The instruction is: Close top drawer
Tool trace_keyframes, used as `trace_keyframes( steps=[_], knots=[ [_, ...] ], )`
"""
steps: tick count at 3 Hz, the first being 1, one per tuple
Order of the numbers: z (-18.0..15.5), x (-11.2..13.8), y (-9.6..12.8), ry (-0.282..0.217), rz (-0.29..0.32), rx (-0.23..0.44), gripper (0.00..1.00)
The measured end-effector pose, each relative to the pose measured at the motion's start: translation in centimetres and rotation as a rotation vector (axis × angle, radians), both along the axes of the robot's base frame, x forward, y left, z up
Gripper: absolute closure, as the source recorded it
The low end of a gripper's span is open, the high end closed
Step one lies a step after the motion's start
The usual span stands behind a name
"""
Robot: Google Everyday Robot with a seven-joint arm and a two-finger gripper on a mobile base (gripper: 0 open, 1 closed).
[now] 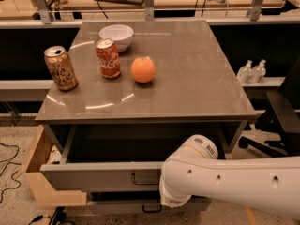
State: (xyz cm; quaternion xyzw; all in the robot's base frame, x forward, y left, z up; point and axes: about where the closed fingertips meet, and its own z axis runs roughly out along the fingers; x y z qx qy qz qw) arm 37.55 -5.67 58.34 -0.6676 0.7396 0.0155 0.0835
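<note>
The top drawer (pixel 98 175) stands pulled out under the grey cabinet top, its dark inside showing. Its grey front panel carries a small dark loop handle (pixel 144 179) at centre. My white arm (pixel 225 182) reaches in from the lower right and its wrist covers the right part of the drawer front, just right of the handle. The gripper itself is hidden behind the arm. A lower drawer front with a similar handle (pixel 151 208) shows just beneath.
On the cabinet top (pixel 187 78) stand a tan soda can (pixel 61 68), a red cola can (pixel 108 58), an orange (pixel 142 70) and a white bowl (pixel 116 35). A cardboard box (pixel 40 172) sits at the left. A dark chair (pixel 281 121) and two small bottles (pixel 251 71) are at the right.
</note>
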Motion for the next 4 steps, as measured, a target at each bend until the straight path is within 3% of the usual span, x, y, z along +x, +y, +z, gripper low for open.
trace_keyframes(
  steps=[1,3,4],
  knots=[
    [-1.1,1.7,-1.2,0.006,-0.041,-0.011,1.0],
    [-2.9,6.0,-6.0,0.016,-0.16,0.004,1.0],
    [-3.0,6.6,-8.0,0.012,-0.21,0.01,1.0]
  ],
)
